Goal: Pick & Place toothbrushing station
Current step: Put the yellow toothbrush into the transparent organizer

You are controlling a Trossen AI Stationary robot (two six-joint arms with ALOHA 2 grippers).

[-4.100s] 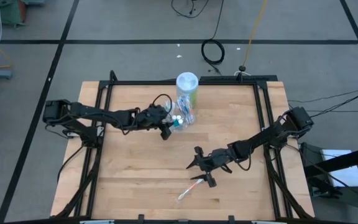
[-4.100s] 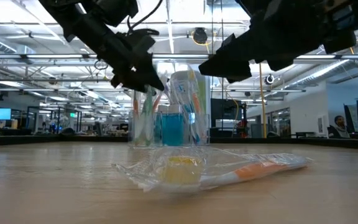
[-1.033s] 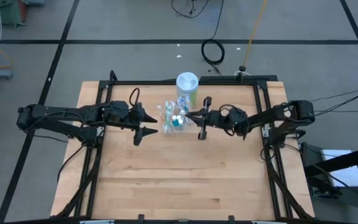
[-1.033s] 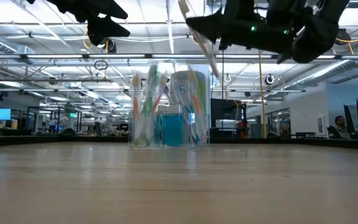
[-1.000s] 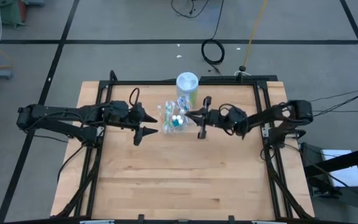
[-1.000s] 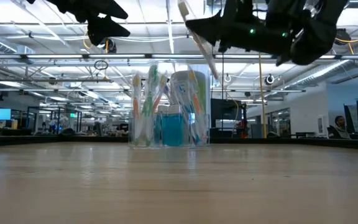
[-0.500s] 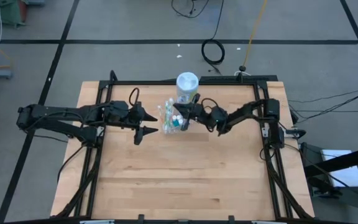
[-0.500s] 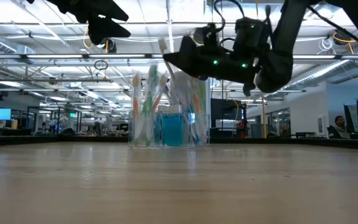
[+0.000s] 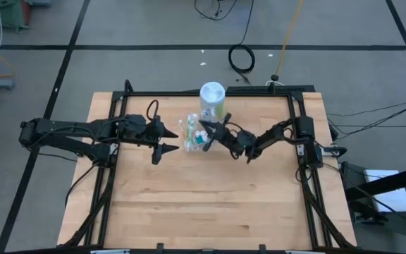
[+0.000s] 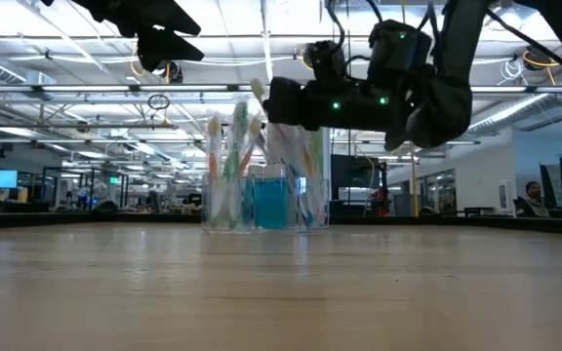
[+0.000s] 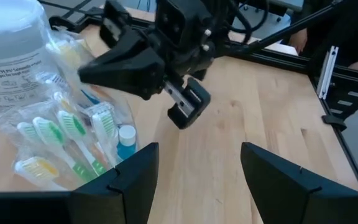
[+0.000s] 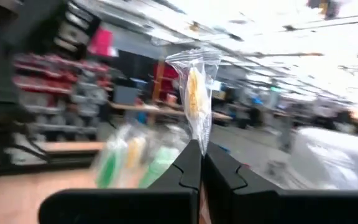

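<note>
A clear cup (image 9: 193, 135) stands on the table at the far middle. It holds several wrapped pastel toothbrushes (image 11: 61, 138) and blue tubes (image 11: 127, 134). My right gripper (image 9: 207, 131) is just above the cup's right side, shut on a wrapped toothbrush with a yellow head (image 12: 196, 93). In the low view this gripper (image 10: 283, 103) is over the cup's rim (image 10: 261, 174). My left gripper (image 9: 165, 141) is open and empty, in the air just left of the cup. It also shows in the left wrist view (image 11: 194, 171). My right gripper pinches the toothbrush's clear wrapper (image 12: 199, 138) between its two fingers, below the yellow head. The fingers come about level from the table's right side. The head end (image 10: 258, 92) sticks out past the fingertips and tilts up. The toothbrush is clear of the table, over the cup.
A white canister (image 9: 212, 99) stands right behind the cup. The table's black frame rails (image 9: 298, 152) run along the left and right sides. Bare wood (image 9: 203, 204) fills the near half of the table.
My right gripper has carried the toothbrush toward the table's far edge, from the table's near middle to just over the cup. It has also risen above the rim. The toothbrush has tipped from lying flat to head up.
</note>
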